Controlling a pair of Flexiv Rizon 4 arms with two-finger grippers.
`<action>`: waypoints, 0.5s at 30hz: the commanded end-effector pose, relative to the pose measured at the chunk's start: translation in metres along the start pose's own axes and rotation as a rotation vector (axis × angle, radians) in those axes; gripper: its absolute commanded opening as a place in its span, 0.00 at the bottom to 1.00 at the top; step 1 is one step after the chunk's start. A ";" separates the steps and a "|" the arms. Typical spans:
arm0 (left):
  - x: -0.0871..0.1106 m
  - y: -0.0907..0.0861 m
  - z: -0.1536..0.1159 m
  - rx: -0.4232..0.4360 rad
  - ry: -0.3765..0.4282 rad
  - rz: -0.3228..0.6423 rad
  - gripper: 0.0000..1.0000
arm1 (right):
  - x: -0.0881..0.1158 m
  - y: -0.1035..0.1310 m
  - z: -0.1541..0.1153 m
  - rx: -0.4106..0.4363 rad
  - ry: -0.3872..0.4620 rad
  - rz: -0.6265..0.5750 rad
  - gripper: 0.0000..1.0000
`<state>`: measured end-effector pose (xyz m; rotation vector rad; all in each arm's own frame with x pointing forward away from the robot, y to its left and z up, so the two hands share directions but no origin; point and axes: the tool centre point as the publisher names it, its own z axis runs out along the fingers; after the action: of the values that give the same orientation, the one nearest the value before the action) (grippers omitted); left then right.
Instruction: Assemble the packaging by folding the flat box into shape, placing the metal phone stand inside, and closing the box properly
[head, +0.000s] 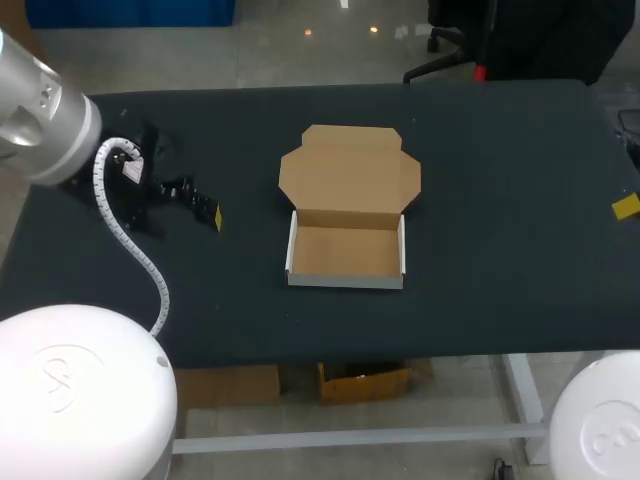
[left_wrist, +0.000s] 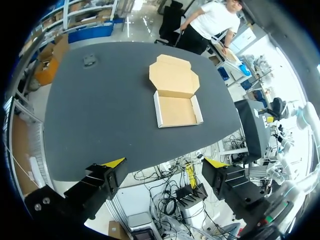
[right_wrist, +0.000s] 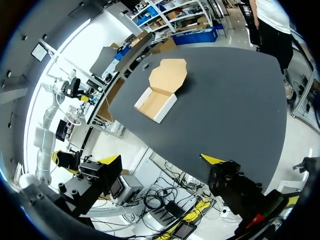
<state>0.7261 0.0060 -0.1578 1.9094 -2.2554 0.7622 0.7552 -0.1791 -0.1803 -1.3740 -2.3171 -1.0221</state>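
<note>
The cardboard box (head: 345, 255) lies in the middle of the table as a shallow tray with white outer walls. Its brown lid (head: 350, 170) is spread flat behind it, and the tray holds nothing. In the wrist views the box (left_wrist: 176, 111) (right_wrist: 155, 102) lies far ahead of both grippers. A small grey metal object, probably the phone stand (left_wrist: 90, 60) (right_wrist: 146, 65), sits near the table's far left corner. My left gripper (head: 192, 202) (left_wrist: 165, 162) hangs open and holds nothing. Only one yellow tip of my right gripper (head: 625, 207) shows in the head view; the gripper (right_wrist: 160, 160) is open and holds nothing.
The black table top (head: 500, 200) is bare apart from the box and the stand. My left arm (head: 40, 110) and its white cable hang over the table's left side. A cardboard carton (head: 365, 380) sits under the table's front edge.
</note>
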 end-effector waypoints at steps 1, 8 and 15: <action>0.008 -0.004 -0.008 -0.006 -0.030 0.000 1.00 | 0.017 -0.001 -0.009 0.003 -0.049 0.003 1.00; 0.010 -0.004 -0.009 0.006 -0.029 0.000 1.00 | 0.020 -0.001 -0.013 -0.001 -0.066 0.021 1.00; 0.008 -0.006 -0.007 0.008 -0.039 -0.017 1.00 | 0.017 0.000 -0.010 0.009 -0.062 0.026 1.00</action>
<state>0.7274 0.0026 -0.1464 1.9549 -2.2571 0.7485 0.7450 -0.1755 -0.1630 -1.4443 -2.3380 -0.9782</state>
